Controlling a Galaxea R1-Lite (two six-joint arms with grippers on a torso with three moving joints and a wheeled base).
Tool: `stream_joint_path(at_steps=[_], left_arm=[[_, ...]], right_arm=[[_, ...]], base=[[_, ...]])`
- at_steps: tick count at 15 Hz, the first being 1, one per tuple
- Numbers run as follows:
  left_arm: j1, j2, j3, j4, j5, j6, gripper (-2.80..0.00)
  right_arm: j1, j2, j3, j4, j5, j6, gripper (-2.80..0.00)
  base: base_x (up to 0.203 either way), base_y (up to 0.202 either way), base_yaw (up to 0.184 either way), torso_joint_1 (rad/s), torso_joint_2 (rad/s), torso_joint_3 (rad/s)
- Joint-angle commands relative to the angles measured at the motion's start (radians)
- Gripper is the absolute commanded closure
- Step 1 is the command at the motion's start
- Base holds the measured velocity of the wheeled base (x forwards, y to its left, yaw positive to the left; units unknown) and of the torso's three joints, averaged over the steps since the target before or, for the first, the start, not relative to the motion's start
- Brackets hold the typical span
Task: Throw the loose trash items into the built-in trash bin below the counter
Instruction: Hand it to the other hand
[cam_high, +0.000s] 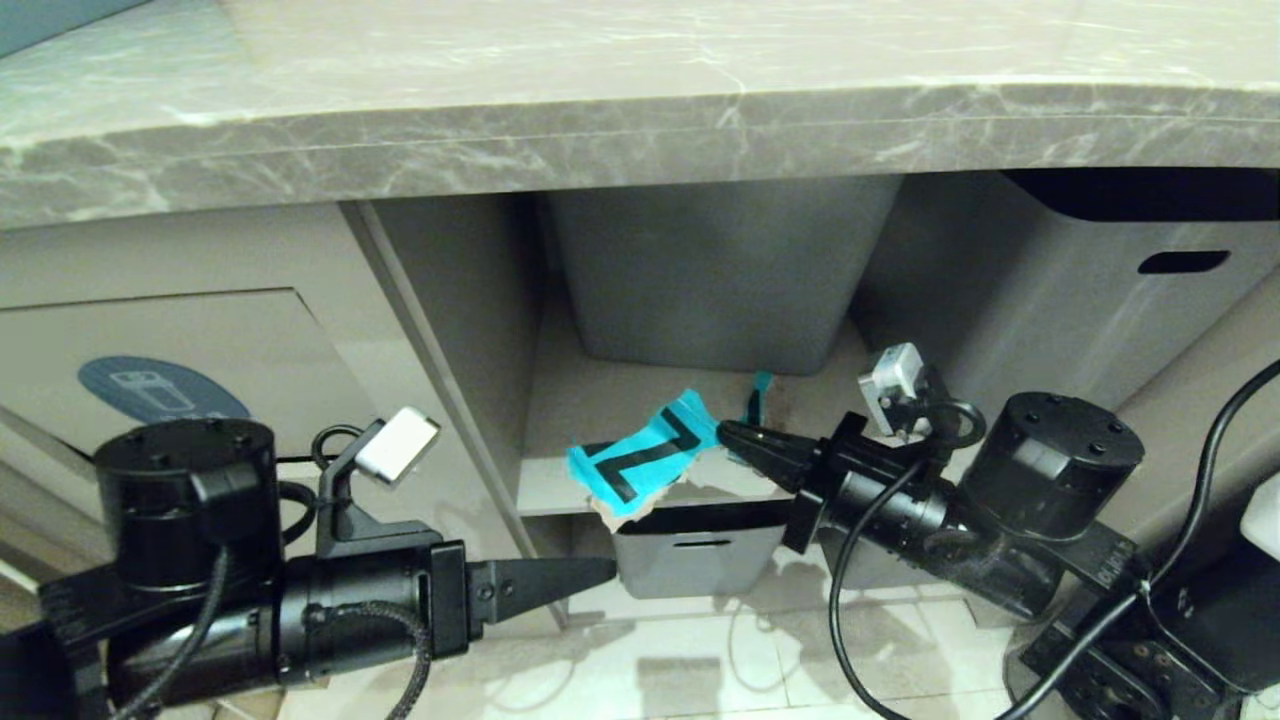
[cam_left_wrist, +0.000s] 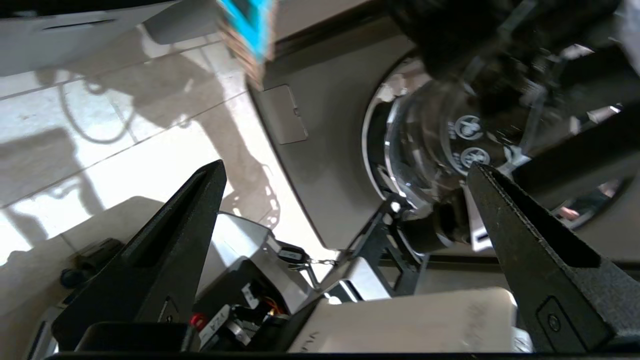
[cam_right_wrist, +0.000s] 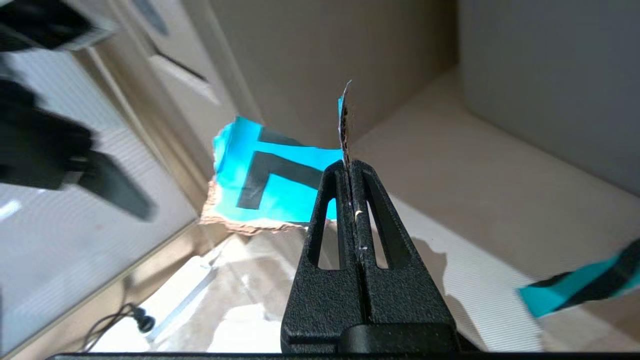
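Right pincer (cam_right_wrist: 350, 167) pinches teal cardboard scrap (cam_high: 645, 455) before grey tubs (cam_high: 720, 270).

The left arm reaches in low from the robot's left, its forearm lying nearly level and pointing toward the middle. The left gripper (cam_high: 600, 575) has its two black fingers (cam_left_wrist: 165, 250) spread wide apart, with nothing between them. The right arm comes in from the robot's right, angled up and toward the middle. The right gripper (cam_high: 728, 432) has its fingers (cam_right_wrist: 372, 240) pressed flat together, pinching the edge of a teal-and-black cardboard scrap (cam_high: 645, 452). The two grippers point toward each other, the right one higher, and they are apart.
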Motion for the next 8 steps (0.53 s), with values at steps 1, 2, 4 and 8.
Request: stream_joint_path(at_steps=[1,2,4,8], left_arm=[[-0.005,0.044,-0.013,-0.008,0.032,-0.003,-2.8],[-0.005,0.053,-0.018,-0.021,0.047,-0.003,-2.8],[-0.005,0.082,-0.007,-0.08,0.053,-0.001,-2.8],[-0.012,0.104,-0.015,-0.109,0.07,0.0,-2.8]], right_arm=[[0.027,-0.018,0.024,-0.009,0.002,0.0,0.0],[0.033,-0.026,0.037,-0.009,0.002,0.0,0.0],[0.042,-0.045,0.043,-0.009,0.002,0.0,0.0],[0.063,-0.088,0.081,-0.009,0.003,-0.001,0.0]], base=[[0.0,0.0,0.0,0.0,0.0,0.0],[0.0,0.0,0.0,0.0,0.0,0.0],[0.0,0.0,0.0,0.0,0.0,0.0],[0.0,0.0,0.0,0.0,0.0,0.0]])
